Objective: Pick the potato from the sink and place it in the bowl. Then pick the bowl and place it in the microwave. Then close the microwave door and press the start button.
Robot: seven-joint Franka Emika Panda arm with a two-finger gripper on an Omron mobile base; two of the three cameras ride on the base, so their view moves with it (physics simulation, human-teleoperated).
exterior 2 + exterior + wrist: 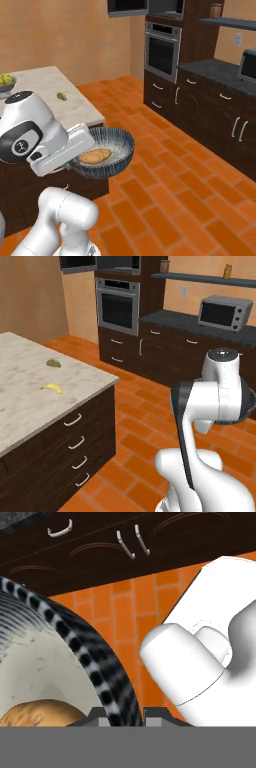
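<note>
Hand (119, 714) clamped on bowl (112, 145) rim; potato (95, 156) inside.

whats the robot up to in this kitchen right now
The arm is carrying the bowl with the potato lying inside it. The gripper is shut on the bowl's rim, holding it up over the brick floor beside the island. The microwave sits high in the dark wood wall above the oven, some way ahead.

Base views share oven (117, 304) wall — hand view close.
</note>
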